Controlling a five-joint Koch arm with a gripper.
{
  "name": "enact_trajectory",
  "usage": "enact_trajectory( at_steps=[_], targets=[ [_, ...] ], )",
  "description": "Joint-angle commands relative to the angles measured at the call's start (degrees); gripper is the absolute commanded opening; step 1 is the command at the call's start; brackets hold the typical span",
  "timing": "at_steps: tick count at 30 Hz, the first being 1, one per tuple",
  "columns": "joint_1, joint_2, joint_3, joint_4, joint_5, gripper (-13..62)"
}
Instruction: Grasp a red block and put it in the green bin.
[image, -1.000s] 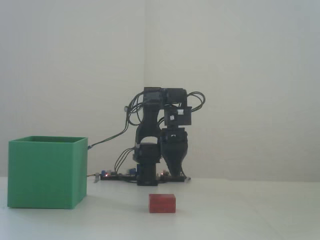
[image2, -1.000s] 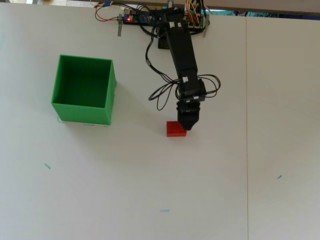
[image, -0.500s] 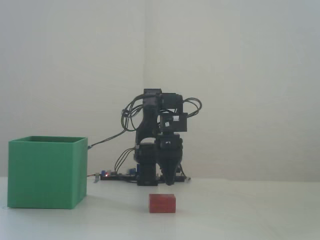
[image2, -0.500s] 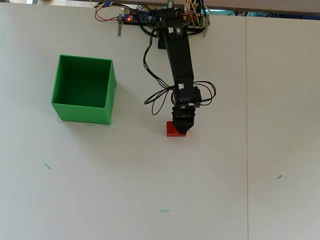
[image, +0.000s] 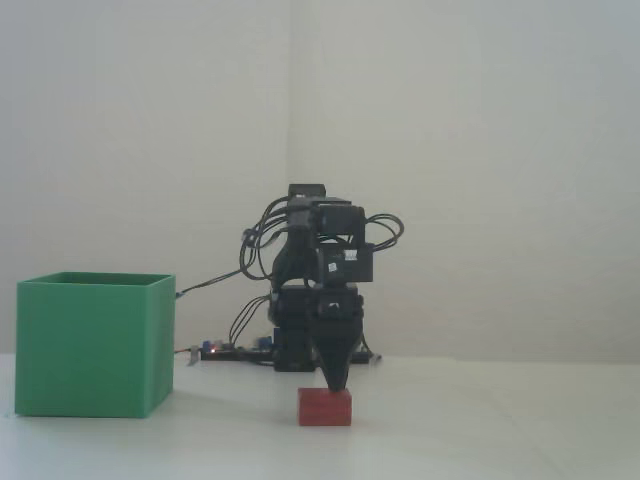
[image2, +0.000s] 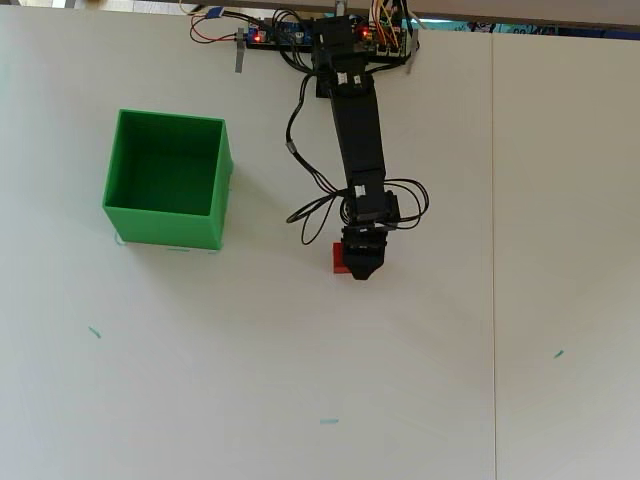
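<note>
While the arm (image2: 358, 130) reaches out from its base at the top edge of the overhead view, I find the gripper (image: 338, 385) pointing straight down with its tip right at the top face of the red block (image: 324, 408). From above, the gripper (image2: 361, 270) covers most of the red block (image2: 340, 259), so I only get a sliver of red at its left side. The jaws taper to what reads as a single dark point in the fixed view, and the overhead view gives me only a dark mass, so I cannot tell whether they are spread or pressed together, nor whether they touch the block. The block sits flat on the white table (image2: 420, 380), well apart from the green bin (image2: 214, 200), which stands to the left in both views; the green bin (image: 95, 345) is upright, its mouth open to the overhead camera, and its dark green floor shows bare. Between bin and block I see bare tabletop, with nothing standing in the path. Loose black cables (image2: 310, 195) loop out from the arm toward the bin side, hanging beside the forearm. A circuit board (image2: 268, 36) with a red light sits by the base, with coloured wires around it. A few small teal marks (image2: 95, 332) dot the table, and a thin seam (image2: 493, 250) runs down the surface at the right.
</note>
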Motion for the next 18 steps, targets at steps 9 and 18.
enact_trajectory(
  at_steps=[9,18],
  targets=[
    [-1.0,-3.2,-3.1,-3.1,-4.4,36.2],
    [-1.1,-3.3,-3.1,-5.4,-5.5,36.7]
  ],
)
